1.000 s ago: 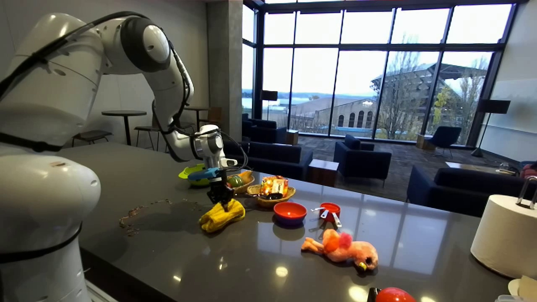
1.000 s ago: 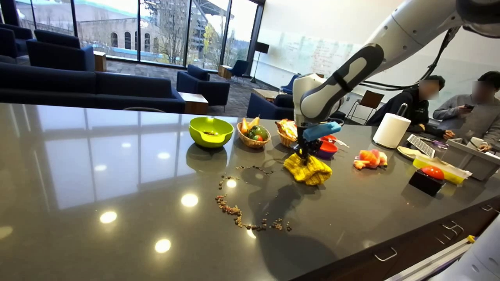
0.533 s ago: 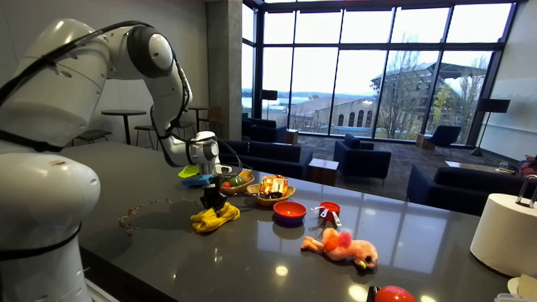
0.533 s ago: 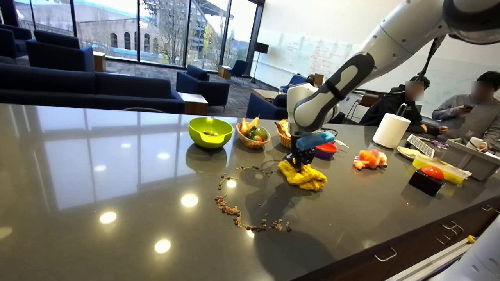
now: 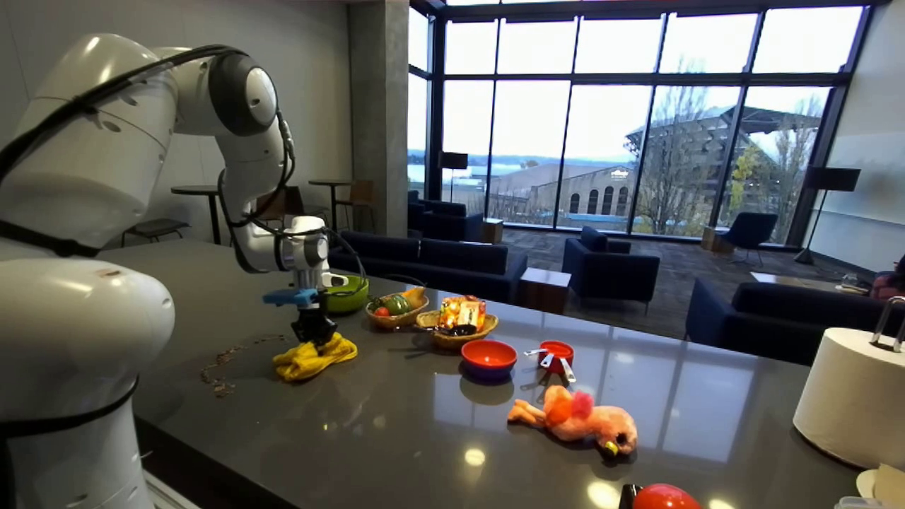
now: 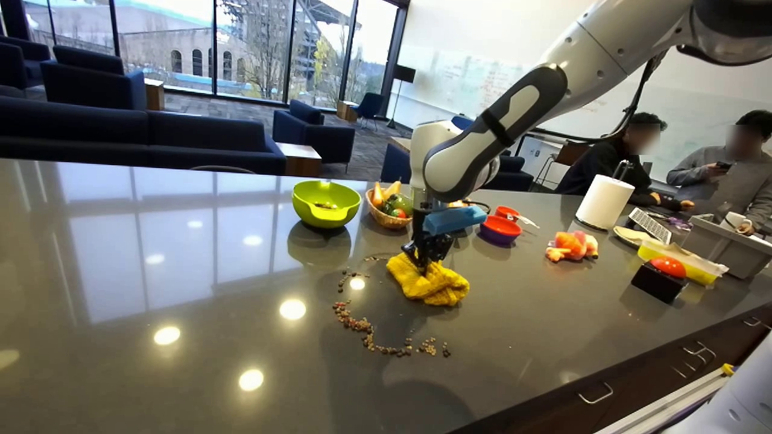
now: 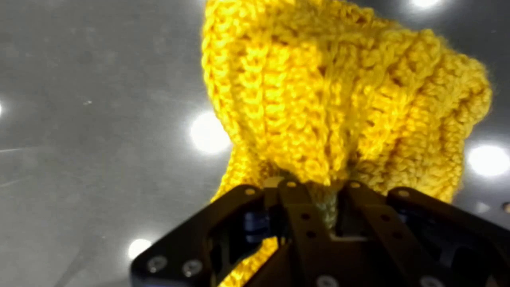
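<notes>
My gripper (image 5: 316, 338) points down and is shut on a yellow knitted cloth (image 5: 305, 363). In the wrist view the fingers (image 7: 318, 185) pinch a fold of the bunched cloth (image 7: 295, 91). The gripper (image 6: 427, 259) and cloth (image 6: 429, 287) also show in an exterior view, at or just above the dark grey counter (image 6: 241, 325). I cannot tell whether the cloth's whole underside touches it. A curved trail of small brown and red beads or seeds (image 6: 356, 322) lies beside the cloth; part of it is hidden behind the cloth and gripper.
Along the counter's far side stand a green bowl (image 6: 310, 216), a basket of vegetables (image 6: 381, 222), a basket with a packet (image 5: 452, 343), a red-purple bowl (image 5: 488, 373) and red measuring cups (image 5: 556, 352). A plush flamingo (image 5: 587, 423), red button (image 6: 668, 266) and paper roll (image 6: 605, 202) lie farther off.
The gripper has moved left in both exterior views with the cloth in its grip, closer to the bead trail. It also dropped slightly. The other objects have stayed in place.
</notes>
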Action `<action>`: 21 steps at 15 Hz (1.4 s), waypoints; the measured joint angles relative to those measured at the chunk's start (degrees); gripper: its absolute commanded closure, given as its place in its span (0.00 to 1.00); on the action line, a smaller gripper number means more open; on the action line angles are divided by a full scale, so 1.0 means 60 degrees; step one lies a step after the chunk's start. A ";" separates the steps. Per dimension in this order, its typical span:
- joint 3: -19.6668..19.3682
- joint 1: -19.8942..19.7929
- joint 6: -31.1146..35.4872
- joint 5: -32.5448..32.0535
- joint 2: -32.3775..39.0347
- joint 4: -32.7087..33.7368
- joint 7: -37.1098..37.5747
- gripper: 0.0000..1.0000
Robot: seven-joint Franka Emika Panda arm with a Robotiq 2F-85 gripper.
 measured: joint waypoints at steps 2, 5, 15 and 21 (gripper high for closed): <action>0.0257 0.0188 0.0137 0.0180 0.0067 0.0098 -0.0107 0.96; 0.0648 0.0417 0.0301 0.0505 0.0220 0.0338 -0.0419 0.96; 0.0852 0.0946 0.0437 0.0513 0.0506 0.1087 -0.0952 0.96; 0.0194 0.1002 -0.0217 -0.0134 0.0273 0.1639 -0.0942 0.96</action>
